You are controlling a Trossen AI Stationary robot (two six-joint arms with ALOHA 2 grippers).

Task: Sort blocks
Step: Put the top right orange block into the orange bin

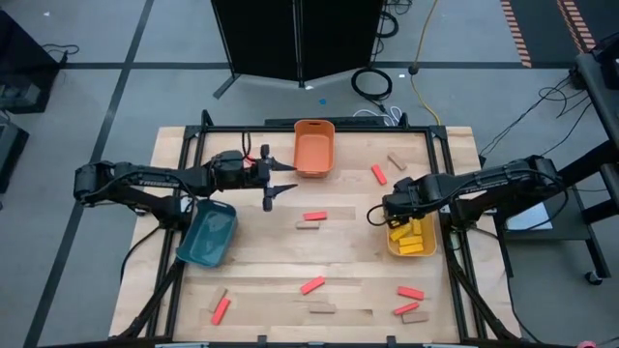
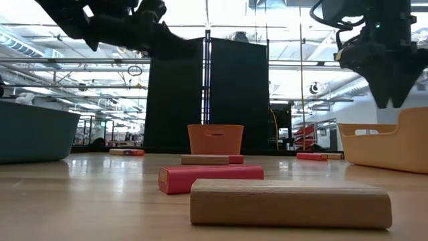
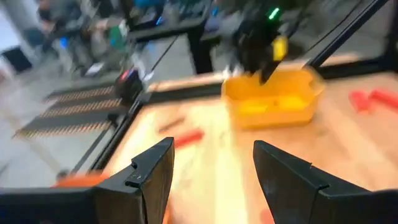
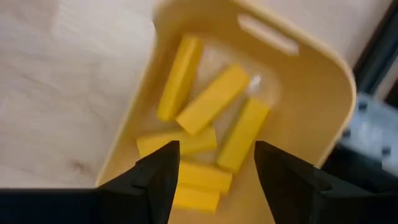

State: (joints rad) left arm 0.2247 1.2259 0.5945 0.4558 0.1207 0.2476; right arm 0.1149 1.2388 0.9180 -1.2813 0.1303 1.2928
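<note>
Red and tan blocks lie flat and scattered on the wooden table: a red block [image 1: 314,216] beside a tan block [image 1: 308,225] mid-table, and others near the far right and the near edge. Several yellow blocks [image 4: 214,99] lie inside the yellow bin [image 1: 422,249]. My left gripper [image 1: 286,180] is open and empty, raised off the table beside the orange bin [image 1: 314,147] and pointing toward the table's right. My right gripper [image 4: 216,149] is open and empty, pointing down over the inside of the yellow bin.
A teal bin [image 1: 208,235] stands under the left arm near the table's left side. In the low view a tan block [image 2: 291,203] and a red block [image 2: 210,179] lie close to the near edge. The black table frame [image 1: 455,193] borders the yellow bin.
</note>
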